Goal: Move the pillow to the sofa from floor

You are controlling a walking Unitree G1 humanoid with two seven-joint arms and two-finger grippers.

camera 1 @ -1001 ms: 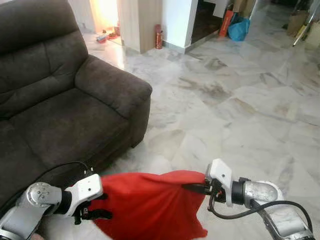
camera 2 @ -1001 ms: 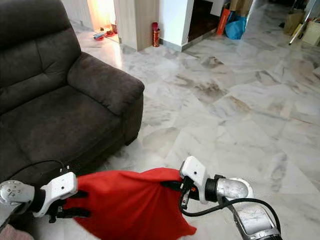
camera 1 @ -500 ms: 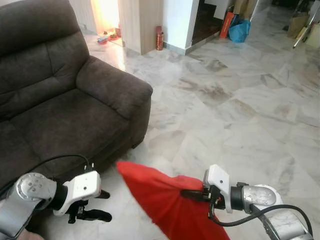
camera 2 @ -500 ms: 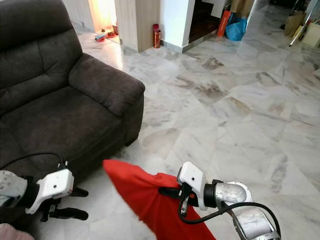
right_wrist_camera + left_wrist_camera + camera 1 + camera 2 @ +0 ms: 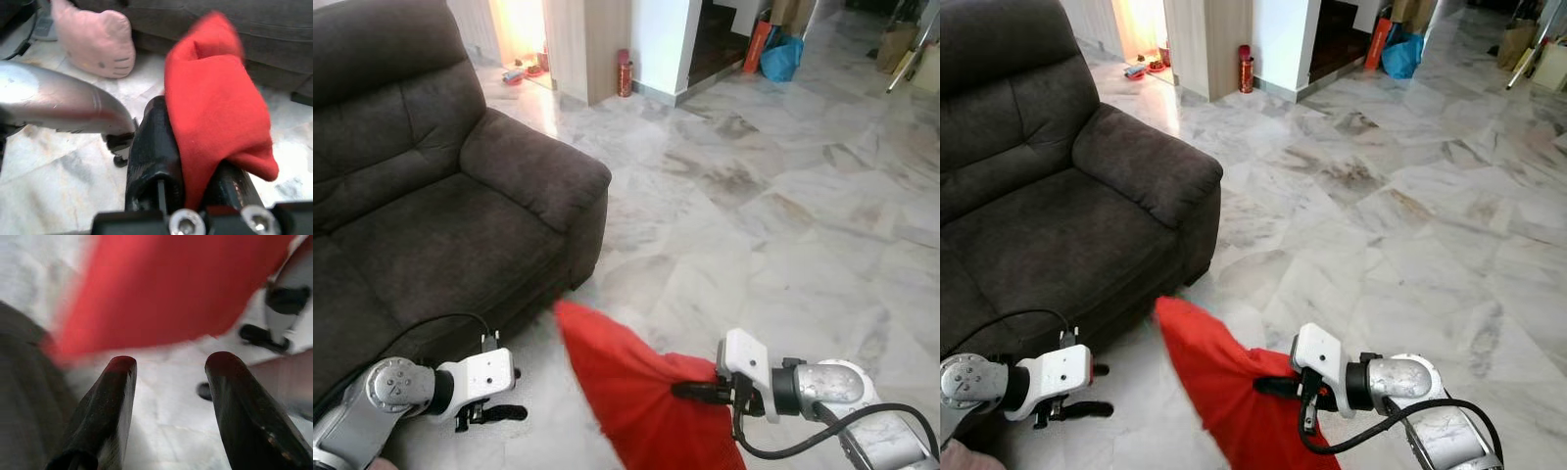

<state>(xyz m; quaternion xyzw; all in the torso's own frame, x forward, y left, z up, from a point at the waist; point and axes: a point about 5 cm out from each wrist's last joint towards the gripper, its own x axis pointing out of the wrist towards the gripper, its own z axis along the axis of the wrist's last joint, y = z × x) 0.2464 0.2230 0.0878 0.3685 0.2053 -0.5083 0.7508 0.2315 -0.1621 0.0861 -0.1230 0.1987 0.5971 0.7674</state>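
- the room has a shiny marble floor (image 5: 783, 196) in white and grey, with a big dark grey sofa (image 5: 421, 196) on the robot's left side.
- far back there is a wooden post (image 5: 587, 44), a small red can (image 5: 625, 71) on the floor beside it, and a blue bag (image 5: 781, 57) near a dark doorway.
- the red cloth (image 5: 636, 392) is low in front of the robot, just by the front corner of the sofa, and it is not on the sofa seat.
- one corner of the cloth points up toward the sofa, and the rest hangs down out of the bottom of the picture.
- the right gripper (image 5: 697, 391) pinches one edge of the cloth between its two black fingers (image 5: 151, 161), closed tight on the red cloth.
- the left gripper (image 5: 504, 412) is low by the sofa front, a little apart from the cloth, touching nothing.
- its two black fingers (image 5: 107, 406) are spread with a wide gap between them, and nothing is in the gap.
- from the left wrist, the red cloth looks blurry just past the fingertips.
- a pink cat-face cushion (image 5: 95, 41) lies on the floor next to the sofa base, seen from the right wrist.
- a black cable (image 5: 431, 328) loops over the left arm.
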